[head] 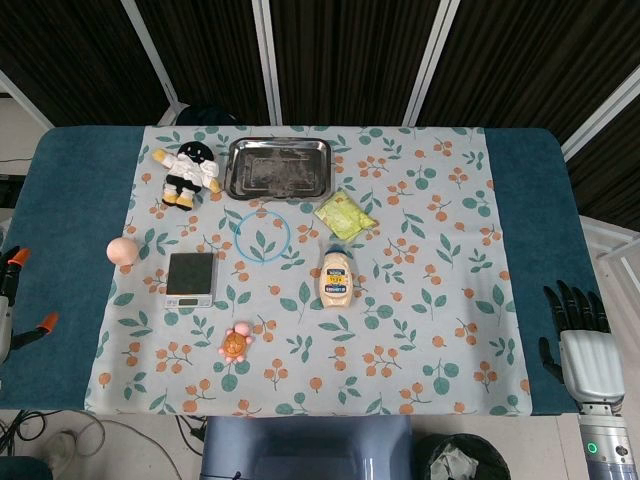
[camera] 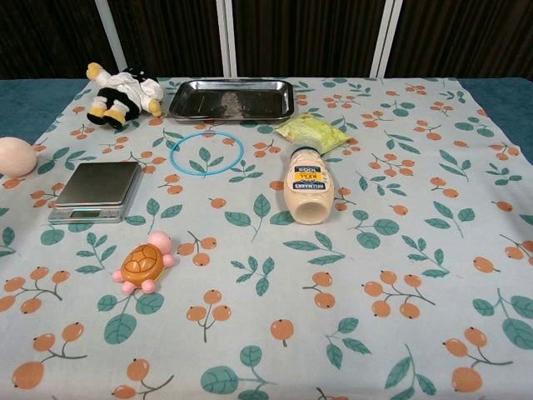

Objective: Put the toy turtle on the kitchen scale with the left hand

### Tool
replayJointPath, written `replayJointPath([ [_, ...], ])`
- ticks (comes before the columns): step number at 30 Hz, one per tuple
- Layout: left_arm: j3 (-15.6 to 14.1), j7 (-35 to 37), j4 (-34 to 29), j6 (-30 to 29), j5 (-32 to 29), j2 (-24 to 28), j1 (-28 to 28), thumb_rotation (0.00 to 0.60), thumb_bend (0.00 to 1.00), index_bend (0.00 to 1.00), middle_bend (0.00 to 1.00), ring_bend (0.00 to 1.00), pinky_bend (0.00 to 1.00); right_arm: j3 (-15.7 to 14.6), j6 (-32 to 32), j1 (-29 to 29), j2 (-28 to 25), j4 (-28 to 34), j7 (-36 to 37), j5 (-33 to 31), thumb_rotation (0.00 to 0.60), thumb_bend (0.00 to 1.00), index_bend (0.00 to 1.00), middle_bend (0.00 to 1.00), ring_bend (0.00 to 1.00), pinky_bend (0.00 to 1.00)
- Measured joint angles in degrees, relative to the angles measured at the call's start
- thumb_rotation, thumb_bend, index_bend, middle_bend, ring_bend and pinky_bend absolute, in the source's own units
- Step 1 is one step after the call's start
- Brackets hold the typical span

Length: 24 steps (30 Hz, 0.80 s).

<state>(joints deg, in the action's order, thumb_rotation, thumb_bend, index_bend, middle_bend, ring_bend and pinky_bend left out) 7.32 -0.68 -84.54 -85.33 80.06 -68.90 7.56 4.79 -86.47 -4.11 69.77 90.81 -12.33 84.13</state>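
The right hand (head: 583, 345) sits off the table's right edge in the head view, black fingers apart and pointing up, holding nothing. The left hand barely shows: just a bit of dark arm with orange tips at the far left edge, but its fingers can be seen spread wide apart.

The toy turtle (camera: 144, 265) is way over on the opposite side from the right hand, well apart from it, down near the front edge of the cloth. It's a little rubbery-looking thing with a domed orange shell and pink head and feet, sitting upright on the leaf-and-berry tablecloth (camera: 400, 250). The kitchen scale (camera: 97, 191) is just behind it, further from the robot, close but not touching: a flat rectangle with a brushed steel top.

Between the scale and the right hand lies a squeeze bottle of mayo (camera: 309, 188) on its side, creamy plastic with a blue label. Behind that is a crinkly yellow-green packet (camera: 313, 131), a thin blue ring (camera: 206, 153) lying flat, and a shiny, scuffed metal tray (camera: 231, 99). A plush doll (camera: 123, 93) in black and white flops near the tray, and a smooth peach-coloured ball (camera: 15, 156) sits farthest from the right hand.
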Motion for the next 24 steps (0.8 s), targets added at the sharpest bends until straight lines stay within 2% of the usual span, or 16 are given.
replayJointPath([
  [16, -0.2, -0.7, 0.0, 0.4, 0.1, -0.1, 0.1, 0.6, 0.17, 0.05, 0.03, 0.01, 0.07, 0.0, 0.2, 0.0, -0.1, 0.3, -0.2, -0.1, 0.6, 0.54, 0.0, 0.0, 0.01, 0.0],
  [21, -0.4, -1.0, -0.2, 0.2, 0.6, -0.1, 0.2, 0.6, 0.23, 0.03, 0.09, 0.12, 0.11, 0.2, 0.1, 0.0, 0.2, 0.3, -0.3, -0.4, 0.6, 0.54, 0.0, 0.0, 0.01, 0.0],
  [24, -0.8, -0.8, -0.5, 0.3, 1.5, -0.1, 0.3, 0.6, 0.3, 0.03, 0.25, 0.29, 0.25, 0.1, 0.3, 0.0, 0.1, 0.3, 0.2, -0.5, 0.6, 0.54, 0.0, 0.0, 0.01, 0.0],
])
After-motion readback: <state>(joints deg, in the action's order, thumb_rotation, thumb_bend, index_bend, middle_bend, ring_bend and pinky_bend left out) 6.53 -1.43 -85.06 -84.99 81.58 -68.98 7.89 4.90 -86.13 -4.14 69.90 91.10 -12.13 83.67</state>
